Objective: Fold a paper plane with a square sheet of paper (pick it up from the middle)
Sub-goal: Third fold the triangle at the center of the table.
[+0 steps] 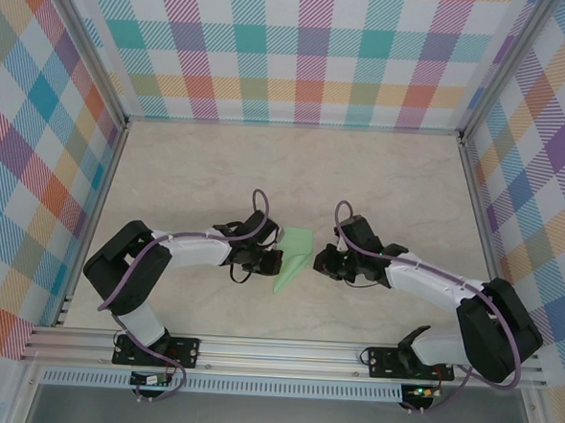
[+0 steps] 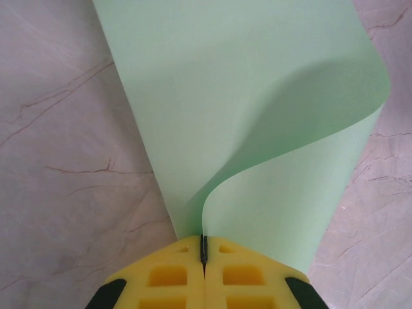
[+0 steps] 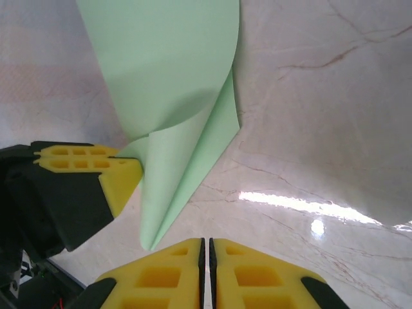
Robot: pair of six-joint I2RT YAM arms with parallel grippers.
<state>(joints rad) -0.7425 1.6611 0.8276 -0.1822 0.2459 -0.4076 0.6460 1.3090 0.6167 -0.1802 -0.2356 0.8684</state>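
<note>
Mint-green, thin: square sheet of paper (image 1: 292,260), curled over on itself, mid-table between the two grippers. Judged light, limp and springy. It likely creases for good and slides on the glossy marble-look table (image 1: 189,167). Best hold: near the middle, along the fold.

Left gripper (image 2: 203,248): clamped on the sheet's edge.

Right gripper (image 3: 206,244): fingers together, empty, just short of the sheet's pointed end.

In the way: the left gripper, close beside that end.

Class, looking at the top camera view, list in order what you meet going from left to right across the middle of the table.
left arm → left claw → green paper sheet → right claw → right arm
</note>
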